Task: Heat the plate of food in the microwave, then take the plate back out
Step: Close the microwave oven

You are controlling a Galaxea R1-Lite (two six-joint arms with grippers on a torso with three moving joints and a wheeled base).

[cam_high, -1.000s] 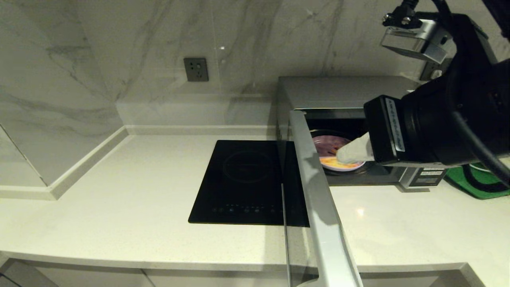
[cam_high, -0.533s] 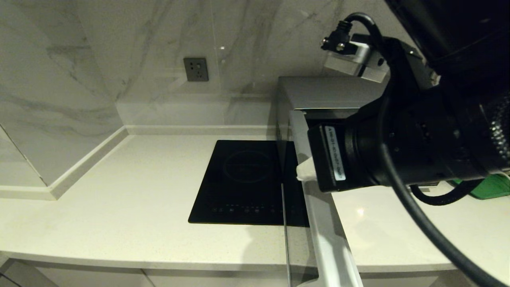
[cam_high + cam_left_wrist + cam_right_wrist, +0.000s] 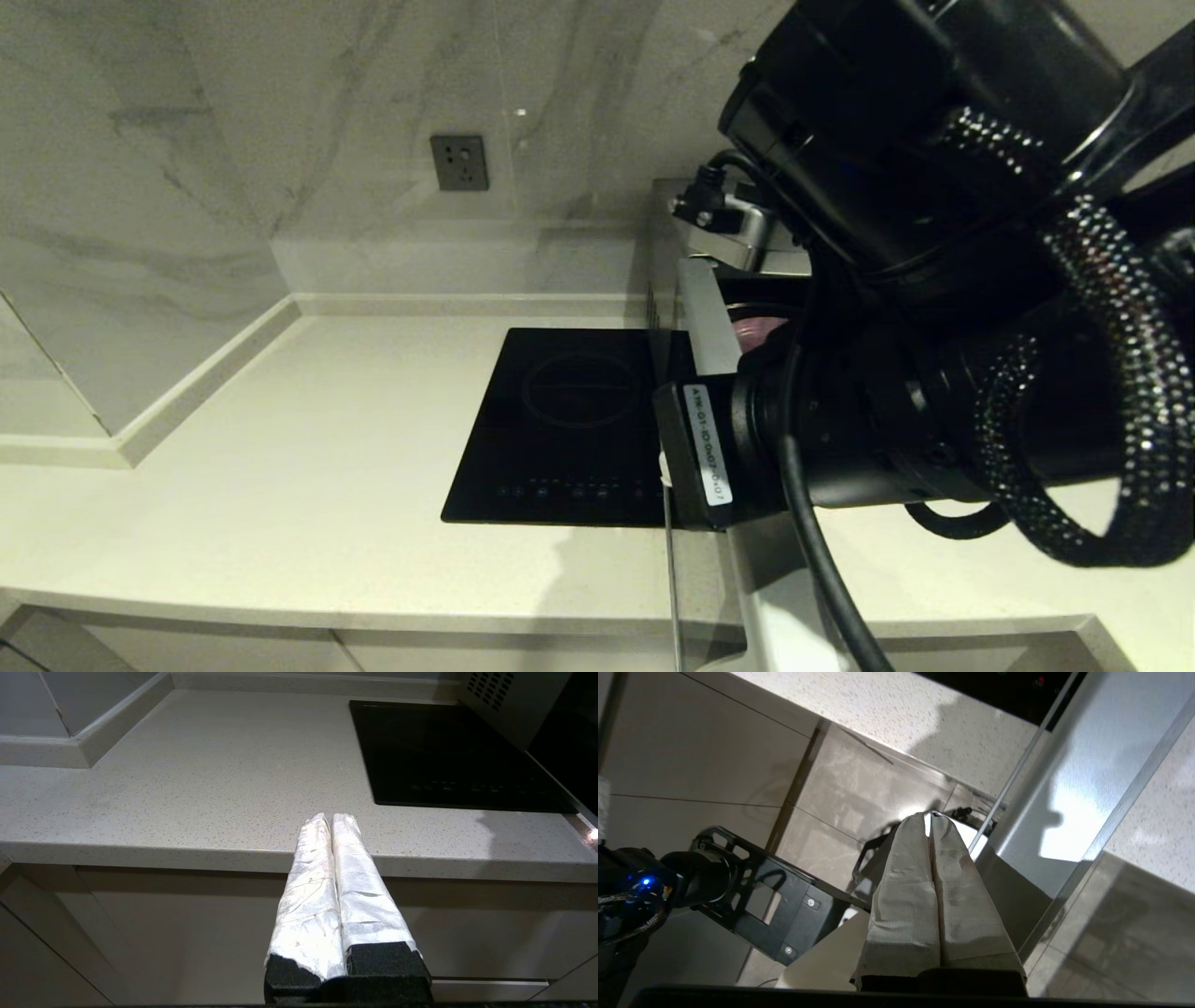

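Note:
The microwave [image 3: 665, 217] stands at the back right of the counter, mostly hidden behind my right arm. Its door [image 3: 708, 319] stands open toward me. Inside, only a pale lilac sliver of the plate of food [image 3: 762, 329] shows past the arm. My right gripper [image 3: 930, 817] is shut and holds nothing. It hangs just outside the door's silver outer edge [image 3: 1069, 788], pointing down toward the floor. My left gripper [image 3: 329, 817] is shut and empty, parked low in front of the counter's front edge.
A black induction cooktop [image 3: 579, 420] lies flush in the pale counter [image 3: 308, 448], left of the microwave. A wall socket [image 3: 459, 162] sits on the marble backsplash. The open door reaches out past the counter's front edge.
My right arm has pulled out of the microwave, leaving the plate inside. It swung left and toward me across the open door. It now blocks most of the microwave.

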